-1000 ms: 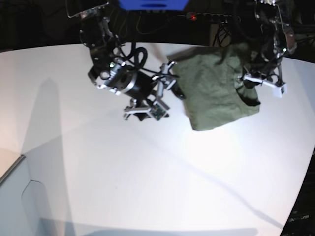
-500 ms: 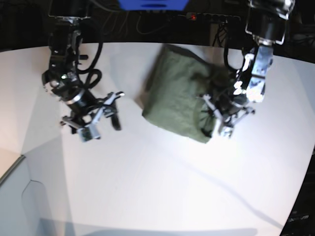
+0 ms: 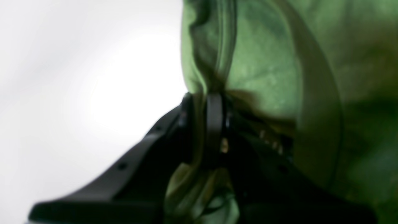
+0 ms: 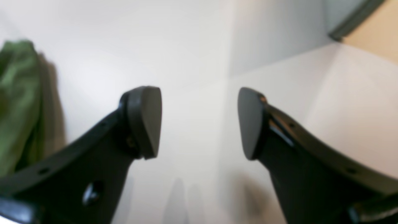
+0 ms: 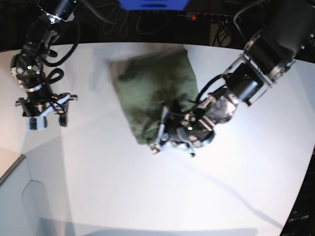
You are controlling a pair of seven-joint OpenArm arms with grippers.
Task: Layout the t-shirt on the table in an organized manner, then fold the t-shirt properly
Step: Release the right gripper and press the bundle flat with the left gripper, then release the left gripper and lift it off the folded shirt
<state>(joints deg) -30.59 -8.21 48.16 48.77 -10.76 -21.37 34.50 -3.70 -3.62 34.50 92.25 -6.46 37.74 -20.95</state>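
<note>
A wide white desk (image 5: 147, 196) fills the scene, its curved far edge meeting a dark background strung with cables. At about the middle, our left hand (image 5: 165, 135) lies low on the desk with its fingers clamped together on a pinched fold of the olive-green t-shirt (image 5: 152, 91). The t-shirt itself lies folded into a compact rectangle on the desk at roughly twelve o'clock, stretching toward the far edge. Well apart at nine o'clock, our right hand (image 5: 44, 109) hangs with its fingers spread wide, gripping nothing.
</note>
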